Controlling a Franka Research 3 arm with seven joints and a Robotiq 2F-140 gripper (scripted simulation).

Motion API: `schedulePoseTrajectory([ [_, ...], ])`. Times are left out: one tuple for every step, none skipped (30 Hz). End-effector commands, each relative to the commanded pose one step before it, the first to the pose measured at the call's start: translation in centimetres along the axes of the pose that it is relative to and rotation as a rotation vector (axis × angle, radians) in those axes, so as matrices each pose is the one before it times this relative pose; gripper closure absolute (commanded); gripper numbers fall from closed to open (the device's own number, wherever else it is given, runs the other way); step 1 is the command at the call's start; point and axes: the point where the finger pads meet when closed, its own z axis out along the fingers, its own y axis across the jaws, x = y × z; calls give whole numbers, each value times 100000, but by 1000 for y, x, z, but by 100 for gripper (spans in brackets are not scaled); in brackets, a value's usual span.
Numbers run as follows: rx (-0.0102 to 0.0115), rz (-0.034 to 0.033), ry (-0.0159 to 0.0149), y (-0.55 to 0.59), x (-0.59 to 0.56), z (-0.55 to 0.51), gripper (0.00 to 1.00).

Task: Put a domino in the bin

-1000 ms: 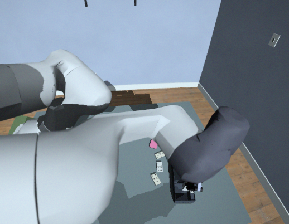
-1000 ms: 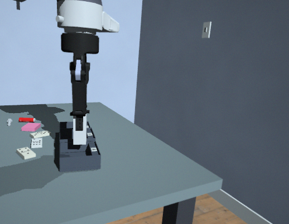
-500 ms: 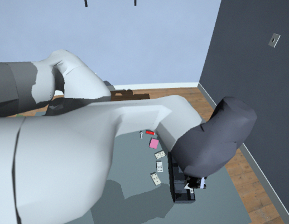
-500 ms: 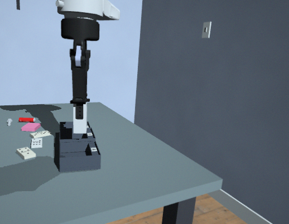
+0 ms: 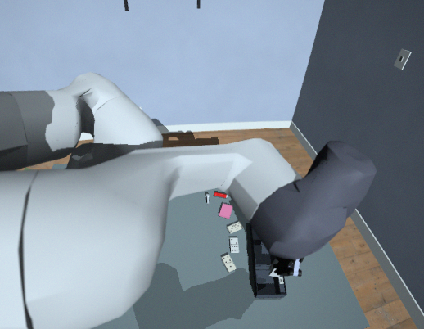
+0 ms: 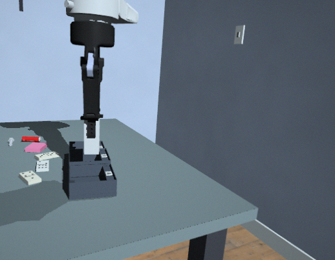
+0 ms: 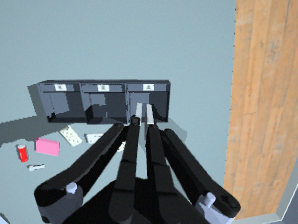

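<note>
- Moving clear of the bin row (image 5: 251, 262) (image 6: 92, 187) (image 7: 105, 81) seems the step in hand; the fingers (image 5: 276, 272) (image 6: 91, 152) are hovering over its rightmost compartment in the wrist view, clenched on nothing.
- Doing it well is calling for height above the dividers, then opening over one domino, coming straight down and gripping its narrower sides.
- The K bin is probably standing leftmost in the wrist view, though its label is hardly reading.
- Three dominoes are lying flat on the counter (image 5: 197, 237) (image 6: 156, 194) (image 7: 200, 50), beside the bins: the nearest domino (image 5: 228, 263) (image 6: 30, 177) (image 7: 121, 146), the middle domino (image 5: 234, 244) (image 6: 42, 165) (image 7: 94, 138) and the far domino (image 5: 234, 227) (image 6: 46, 156) (image 7: 70, 135).
- All three are sitting below the fingers and off to one side, well apart from them.
</note>
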Motion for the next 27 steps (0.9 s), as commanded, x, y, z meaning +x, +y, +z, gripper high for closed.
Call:
schedulePoseTrajectory([
  [-59,-276,-513,-1338,-395,16,95],
  [0,0,0,-493,-82,0,95],
  [0,0,0,-493,-82,0,95],
  [0,0,0,0,0,0,95],
  [0,0,0,0,0,0,95],
  [0,0,0,-493,-82,0,95],
  [0,0,0,-493,-82,0,95],
  [0,0,0,-493,-82,0,95],
  [0,0,0,-493,-82,0,95],
  [0,0,0,-493,-82,0,95],
  [0,0,0,-493,-82,0,95],
  [0,0,0,-493,-82,0,95],
  [0,0,0,-493,-82,0,95],
  [0,0,0,-493,-82,0,95],
  [0,0,0,-493,-82,0,95],
  [0,0,0,-493,-82,0,95],
  [0,0,0,-371,-62,0,95],
  [0,0,0,0,0,0,95],
  [0,0,0,0,0,0,95],
  [0,0,0,0,0,0,95],
  [0,0,0,0,0,0,95],
  [0,0,0,0,0,0,95],
  [0,0,0,0,0,0,95],
  [0,0,0,0,0,0,95],
  [0,0,0,0,0,0,95],
  [0,0,0,0,0,0,95],
  [0,0,0,0,0,0,95],
])
